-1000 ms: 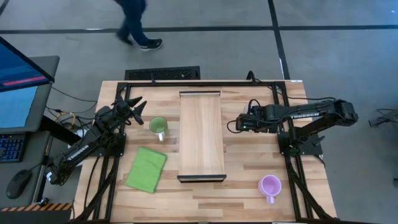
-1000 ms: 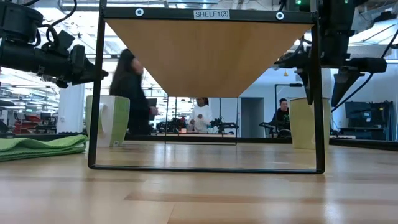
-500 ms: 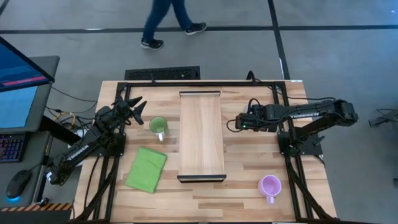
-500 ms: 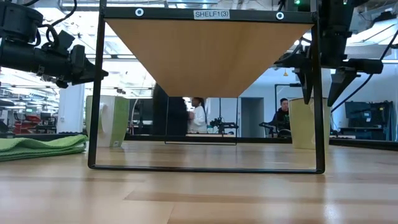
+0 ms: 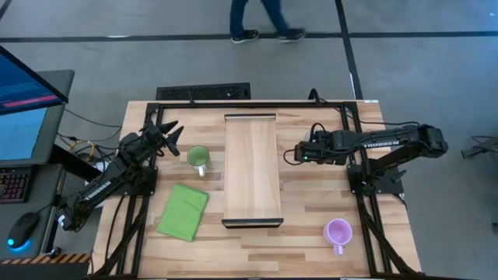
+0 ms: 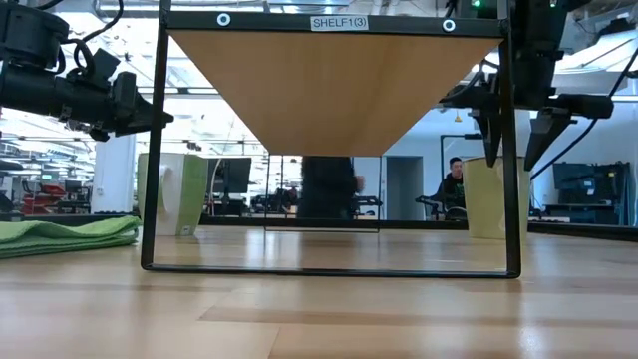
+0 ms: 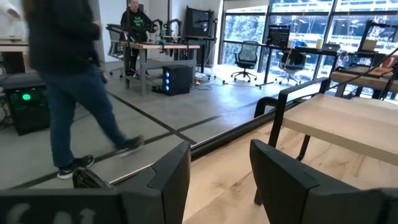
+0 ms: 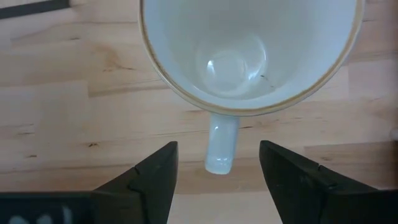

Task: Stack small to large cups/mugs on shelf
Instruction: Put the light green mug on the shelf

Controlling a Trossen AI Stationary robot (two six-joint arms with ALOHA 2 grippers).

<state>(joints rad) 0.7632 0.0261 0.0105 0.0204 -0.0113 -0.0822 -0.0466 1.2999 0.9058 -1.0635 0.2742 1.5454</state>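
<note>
The white mug [image 8: 249, 56] stands upright on the table right of the shelf [image 5: 252, 169]; it also shows in the low view [image 6: 482, 199]. My right gripper [image 8: 217, 180] is open and points down over it, one finger on either side of the handle [image 8: 222, 146], touching nothing. In the high view the right gripper [image 5: 299, 154] hides this mug. The light green mug [image 5: 198, 158] stands left of the shelf. My left gripper [image 5: 173, 131] is open and empty, held above the table just beyond the green mug. The light purple mug [image 5: 338, 232] stands at the near right.
A folded green cloth [image 5: 184, 211] lies at the near left. The shelf's dark frame [image 6: 513, 150] stands between the two arms. A person [image 5: 264, 19] walks on the floor beyond the far edge. A monitor and keyboard [image 5: 23, 117] stand off the table's left.
The person beyond the table's far edge has walked toward the right. Both arms and all mugs have kept still.
</note>
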